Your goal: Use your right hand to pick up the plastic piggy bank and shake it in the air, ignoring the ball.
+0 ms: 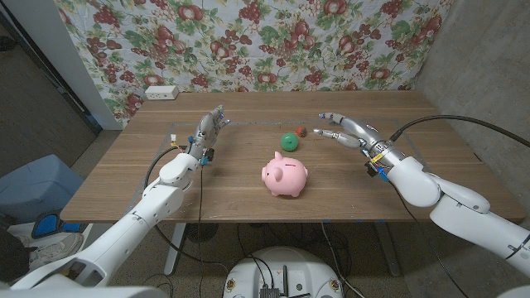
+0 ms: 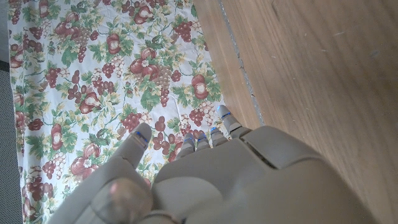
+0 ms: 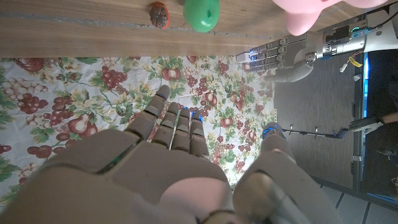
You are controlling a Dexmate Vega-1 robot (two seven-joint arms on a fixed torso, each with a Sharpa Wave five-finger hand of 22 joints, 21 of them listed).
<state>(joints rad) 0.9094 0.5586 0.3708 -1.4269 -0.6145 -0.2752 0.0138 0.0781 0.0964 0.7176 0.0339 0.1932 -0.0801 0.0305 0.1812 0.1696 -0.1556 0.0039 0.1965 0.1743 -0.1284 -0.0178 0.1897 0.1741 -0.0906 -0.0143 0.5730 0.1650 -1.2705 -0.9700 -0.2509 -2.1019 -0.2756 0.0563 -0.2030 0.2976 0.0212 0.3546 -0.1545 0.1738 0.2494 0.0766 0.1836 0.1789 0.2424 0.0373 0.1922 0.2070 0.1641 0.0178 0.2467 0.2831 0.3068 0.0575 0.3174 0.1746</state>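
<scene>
piggy bank (image 1: 286,175): table centre, upright, snout toward 9 o'clock.
right hand (image 1: 346,132): mine, fingers apart, holds nothing; at 2 o'clock of the pig, apart from it.
left hand (image 1: 209,131): empty, fingers apart, at 10 o'clock.
ball (image 1: 289,141): green, 12 o'clock of pig; skip.
handling: probably light, hollow, stiff, slick plastic; wrap round the body across the back.
</scene>
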